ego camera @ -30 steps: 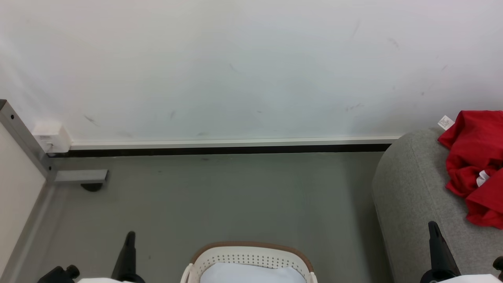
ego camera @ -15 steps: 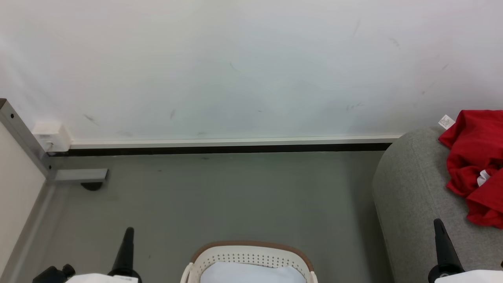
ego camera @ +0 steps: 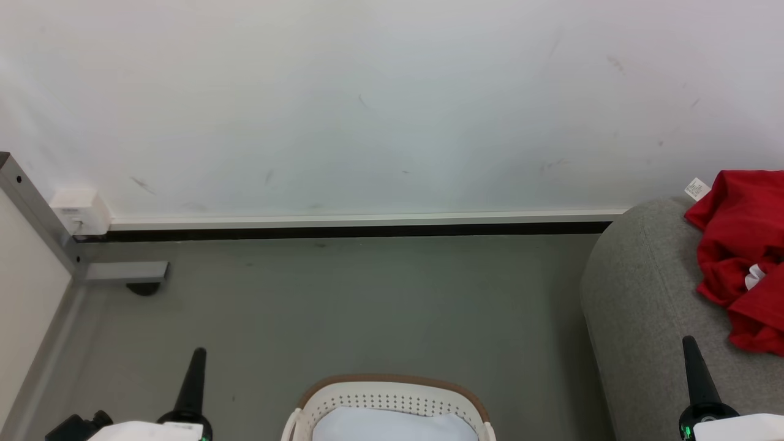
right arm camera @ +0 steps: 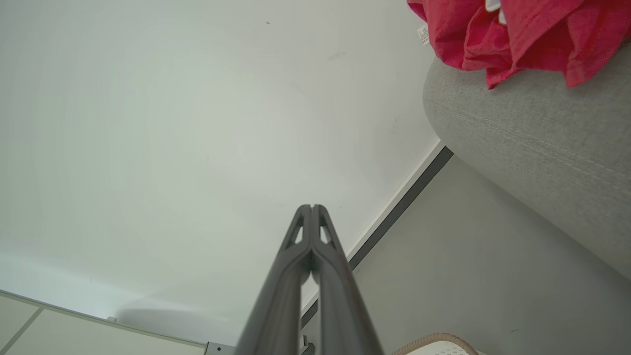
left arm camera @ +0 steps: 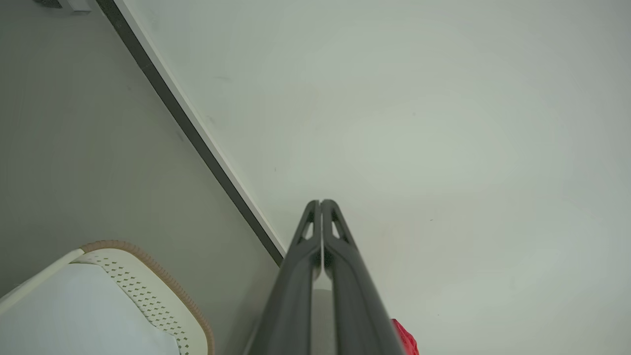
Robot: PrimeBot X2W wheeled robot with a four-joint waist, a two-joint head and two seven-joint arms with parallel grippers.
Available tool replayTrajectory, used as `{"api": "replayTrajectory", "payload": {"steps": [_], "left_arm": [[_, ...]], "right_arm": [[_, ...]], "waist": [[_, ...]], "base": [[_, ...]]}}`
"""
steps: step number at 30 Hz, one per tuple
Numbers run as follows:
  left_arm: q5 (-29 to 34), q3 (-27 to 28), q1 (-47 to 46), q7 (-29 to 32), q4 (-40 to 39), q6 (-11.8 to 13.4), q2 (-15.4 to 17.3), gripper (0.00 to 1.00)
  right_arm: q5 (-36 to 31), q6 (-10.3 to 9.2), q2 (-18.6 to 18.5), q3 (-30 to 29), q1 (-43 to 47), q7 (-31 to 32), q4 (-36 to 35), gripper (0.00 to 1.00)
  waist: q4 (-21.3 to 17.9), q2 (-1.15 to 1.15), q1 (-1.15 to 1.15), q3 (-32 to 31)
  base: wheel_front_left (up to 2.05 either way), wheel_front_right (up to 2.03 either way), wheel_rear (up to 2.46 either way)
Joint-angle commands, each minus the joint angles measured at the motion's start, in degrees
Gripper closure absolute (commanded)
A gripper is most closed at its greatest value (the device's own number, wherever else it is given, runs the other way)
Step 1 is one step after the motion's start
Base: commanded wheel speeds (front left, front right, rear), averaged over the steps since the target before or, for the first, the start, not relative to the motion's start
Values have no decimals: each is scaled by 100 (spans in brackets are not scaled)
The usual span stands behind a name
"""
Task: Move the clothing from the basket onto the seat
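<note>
We see the basket (ego camera: 392, 387), an oval of white perforated plastic with a brown woven rim and a white loop handle at its side, standing on the grey floor (ego camera: 367, 294) at the bottom middle of the head view. The part of its inside that we can see holds a plain white liner sheet (ego camera: 392, 426), smooth and slightly puffed. The clothing (ego camera: 741, 245) lies well apart from the basket, in a crumpled bright red heap on the seat (ego camera: 643, 294), whose light grey woven upholstery curves down in a rounded end with a stitched seam. A small white label (ego camera: 697, 188) sticks out from the heap's upper left corner against the wall (ego camera: 367, 110); it carries fine print, but we cannot read it. Another white scrap (ego camera: 754, 277) shows among the red folds. The wall is pale and lightly scuffed, and it meets the floor at a white strip over a dark gap. The left tool (ego camera: 196, 367) hangs over the floor to the left of the basket, its two dark tapered fingers pressed together on nothing. The right tool (ego camera: 691, 350) hangs over the seat near the clothing without touching it, its fingers likewise pressed together and holding nothing.
</note>
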Motion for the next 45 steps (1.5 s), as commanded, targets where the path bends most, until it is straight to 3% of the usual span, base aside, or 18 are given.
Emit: {"api": "replayTrajectory", "payload": {"steps": [1, 45], "left_arm": [[-131, 43, -101, 50, -14, -36, 3, 100], [-2032, 310, -317, 592, 105, -164, -62, 100]], "right_arm": [[112, -6, -41, -47, -106, 37, -26, 100], [2012, -11, 25, -401, -270, 598, 102, 100]], "waist": [[1, 0, 0, 1], [20, 0, 0, 58]], "base": [[0, 0, 0], [0, 0, 0]]}}
